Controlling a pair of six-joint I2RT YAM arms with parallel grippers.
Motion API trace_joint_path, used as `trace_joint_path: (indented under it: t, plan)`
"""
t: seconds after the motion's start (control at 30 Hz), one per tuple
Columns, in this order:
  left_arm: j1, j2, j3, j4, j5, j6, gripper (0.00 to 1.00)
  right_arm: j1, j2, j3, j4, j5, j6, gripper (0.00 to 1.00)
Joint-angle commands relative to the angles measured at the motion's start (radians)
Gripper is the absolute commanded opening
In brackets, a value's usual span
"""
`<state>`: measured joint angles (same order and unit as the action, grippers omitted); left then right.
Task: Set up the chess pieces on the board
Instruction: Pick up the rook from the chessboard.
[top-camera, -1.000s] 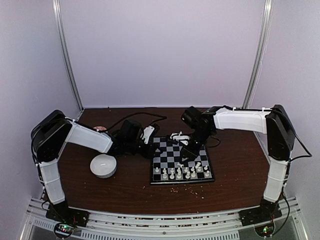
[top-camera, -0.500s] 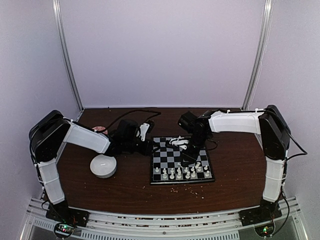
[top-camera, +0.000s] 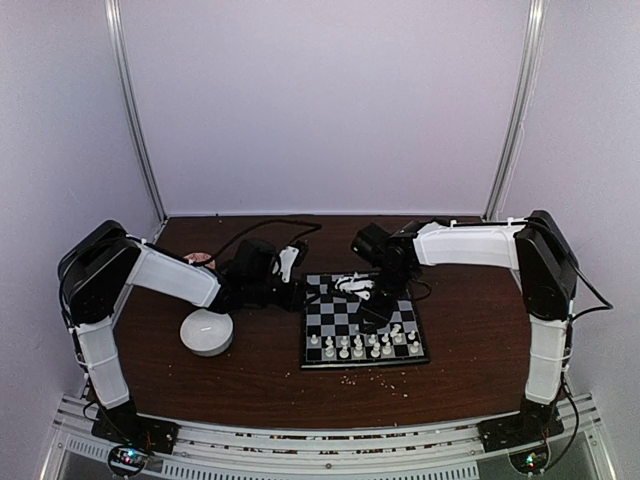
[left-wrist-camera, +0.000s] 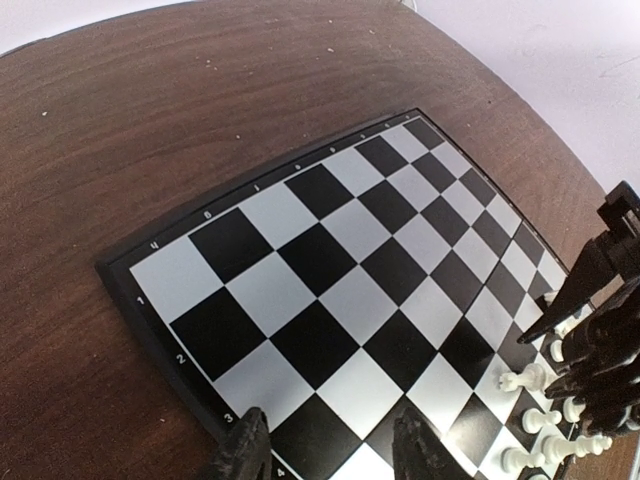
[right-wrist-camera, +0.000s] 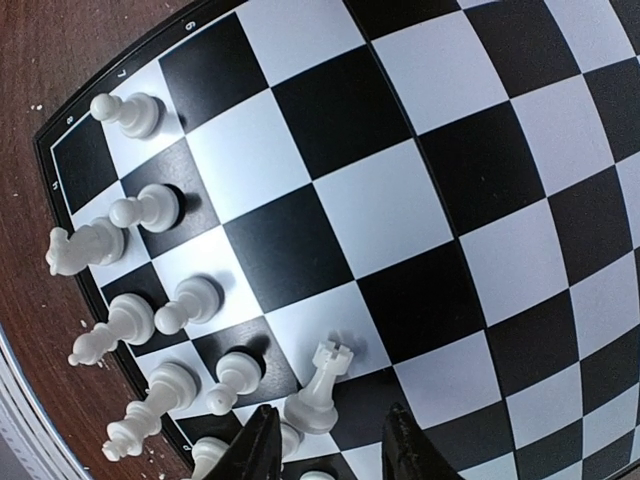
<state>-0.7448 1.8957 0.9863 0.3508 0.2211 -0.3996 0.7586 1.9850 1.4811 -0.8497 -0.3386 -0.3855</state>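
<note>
Nearest the arm bases, the chess pieces (top-camera: 365, 345) are standing in two rows along the near edge of the board (top-camera: 325, 310). Just behind them the right gripper (right-wrist-camera: 330, 452) is hovering low with its fingers apart and gripping nothing, while a rook (right-wrist-camera: 322, 385) is lying on its side just ahead of the gap. It is probably settling in to grasp the rook, so easing in carefully should avoid clipping its close neighbours. Further back, by the board's far left corner, the left gripper (left-wrist-camera: 330, 455) is hanging parted and empty.
</note>
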Motion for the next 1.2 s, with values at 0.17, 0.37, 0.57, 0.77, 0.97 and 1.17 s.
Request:
trace_joint_path:
  t: [0.17,0.37,0.57,0.77,0.97,1.17]
  plan:
    - [0.004,-0.026,-0.012,0.051,0.0,-0.006,0.43,0.013,0.036,0.025,-0.011,0.07,0.02,0.36]
    - [0.004,-0.026,-0.012,0.053,0.0,-0.008,0.43,0.015,0.044,0.031,-0.014,0.077,0.023,0.35]
    - [0.004,-0.026,-0.012,0.053,0.0,-0.007,0.43,0.015,0.042,0.028,-0.008,0.06,0.003,0.31]
    - [0.003,-0.031,-0.009,0.05,0.0,-0.002,0.43,0.015,0.053,0.015,0.0,0.067,-0.013,0.24]
    - [0.004,-0.042,-0.01,0.044,-0.002,0.005,0.42,0.015,0.065,0.008,0.006,0.081,-0.016,0.17]
    - [0.005,-0.072,-0.02,0.049,0.004,0.004,0.43,0.008,0.032,0.005,0.021,0.081,-0.009,0.08]
